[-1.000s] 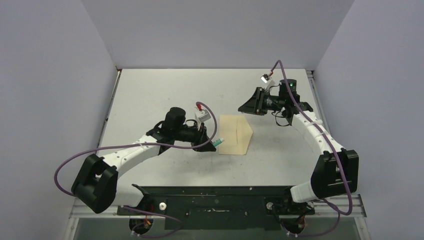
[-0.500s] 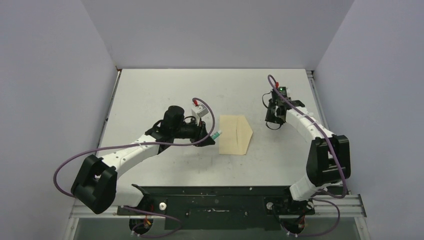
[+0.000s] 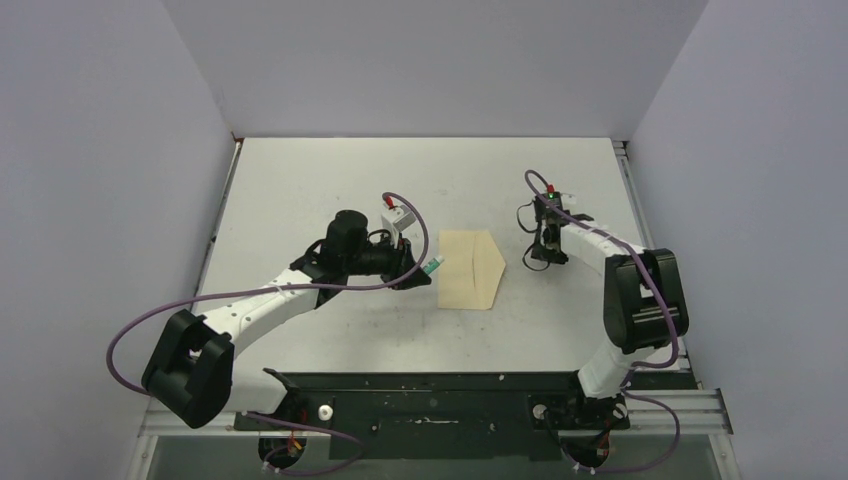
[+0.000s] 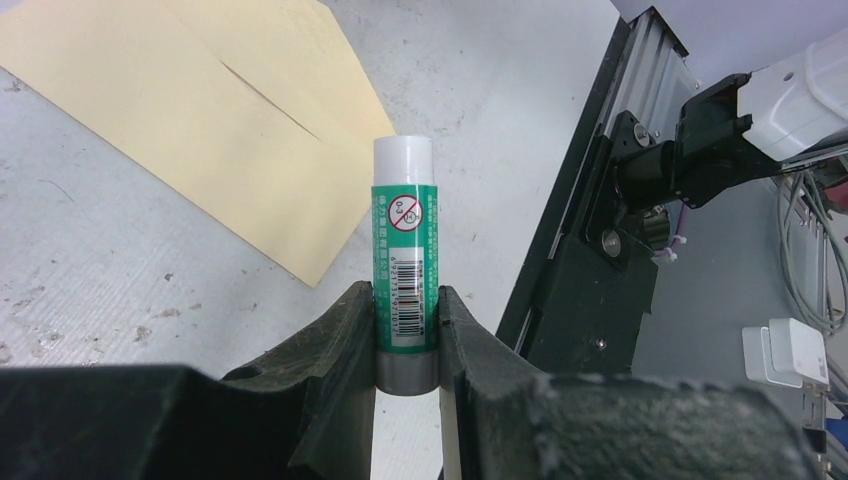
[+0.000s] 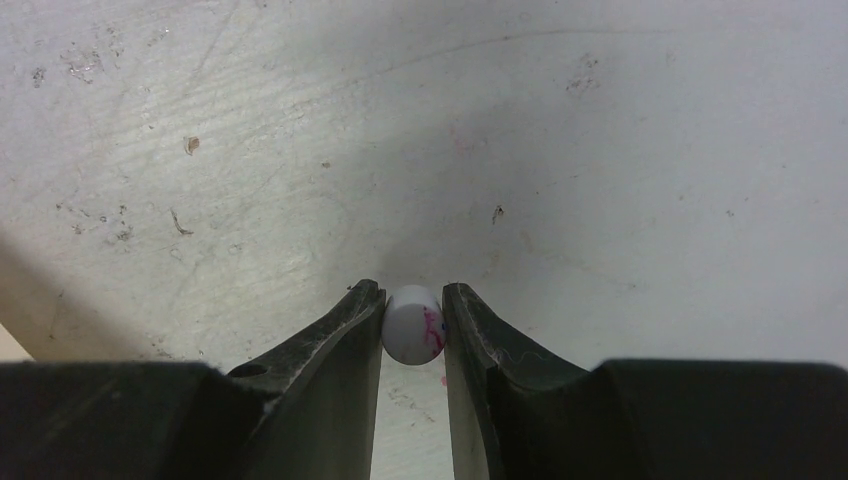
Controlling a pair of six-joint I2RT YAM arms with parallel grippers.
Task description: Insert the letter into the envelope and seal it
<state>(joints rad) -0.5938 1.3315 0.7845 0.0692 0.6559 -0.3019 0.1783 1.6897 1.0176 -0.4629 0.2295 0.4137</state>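
Note:
The plain tan envelope (image 3: 470, 270) lies flat mid-table, its triangular flap pointing right; it also shows in the left wrist view (image 4: 200, 130). The letter is not in view. My left gripper (image 3: 425, 272) (image 4: 404, 292) is just left of the envelope and shut on a green glue stick (image 3: 432, 266) (image 4: 404, 240), whose white end points toward the envelope. My right gripper (image 3: 541, 258) (image 5: 412, 290) is right of the envelope, pointing down at the table, shut on a small white cap (image 5: 412, 325) with pink smears.
A black rail (image 3: 440, 385) runs along the table's near edge and shows in the left wrist view (image 4: 590, 260). Grey walls enclose the table on the left, back and right. The tabletop (image 5: 420, 150) under the right gripper is scuffed.
The right arm swung right, away from the envelope, and came down near the table. The envelope's flap still lies flat. The left gripper with the glue stick moved slightly toward the table's far side.

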